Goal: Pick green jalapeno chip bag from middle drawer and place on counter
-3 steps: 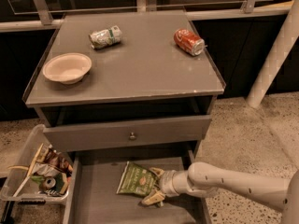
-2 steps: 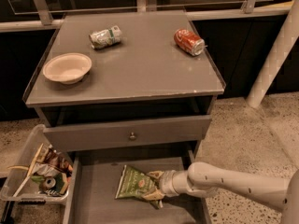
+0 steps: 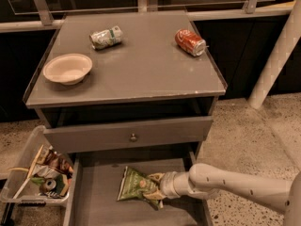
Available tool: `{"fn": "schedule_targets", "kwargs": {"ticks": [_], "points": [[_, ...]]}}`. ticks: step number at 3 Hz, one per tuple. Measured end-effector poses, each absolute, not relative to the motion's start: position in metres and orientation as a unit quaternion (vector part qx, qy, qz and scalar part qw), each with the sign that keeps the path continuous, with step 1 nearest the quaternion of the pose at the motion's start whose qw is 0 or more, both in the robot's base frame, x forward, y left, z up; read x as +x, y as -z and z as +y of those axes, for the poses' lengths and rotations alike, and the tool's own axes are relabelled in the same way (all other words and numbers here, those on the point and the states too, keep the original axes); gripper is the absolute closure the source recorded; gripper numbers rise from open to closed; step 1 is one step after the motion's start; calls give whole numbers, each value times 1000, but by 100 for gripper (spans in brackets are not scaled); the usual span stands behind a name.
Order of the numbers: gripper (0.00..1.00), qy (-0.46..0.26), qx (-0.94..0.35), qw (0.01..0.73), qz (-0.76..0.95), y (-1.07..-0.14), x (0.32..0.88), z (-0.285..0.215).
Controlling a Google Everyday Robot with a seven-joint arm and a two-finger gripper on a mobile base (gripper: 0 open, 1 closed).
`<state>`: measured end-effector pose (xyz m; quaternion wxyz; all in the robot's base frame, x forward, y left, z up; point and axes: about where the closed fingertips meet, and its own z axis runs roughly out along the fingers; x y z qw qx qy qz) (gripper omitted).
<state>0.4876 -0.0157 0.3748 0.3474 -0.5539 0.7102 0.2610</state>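
The green jalapeno chip bag lies crinkled on the floor of the open middle drawer, right of centre. My gripper reaches in from the right on a pale arm, and its fingers are closed on the bag's right edge, one above and one below it. The bag still rests on the drawer floor. The grey counter is above, with its front edge over the drawer.
On the counter sit a pale bowl at the left, a crushed silver-green can at the back and a red can at the right. A clear tub of wrappers stands left of the drawer. A knobbed drawer front hangs above.
The gripper's fingers have closed on the bag's right edge, and the bag has crumpled and shifted slightly towards the front of the drawer. The arm has stayed nearly in place.
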Motion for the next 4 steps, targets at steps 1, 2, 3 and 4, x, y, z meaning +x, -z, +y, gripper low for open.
{"fn": "schedule_targets", "kwargs": {"ticks": [1, 2, 3, 4], "points": [[100, -261, -554, 347, 710, -375, 488, -16], [100, -261, -554, 347, 710, -375, 487, -15], [100, -255, -565, 354, 700, -394, 480, -19], [100, -236, -579, 368, 688, -426, 472, -29]]}}
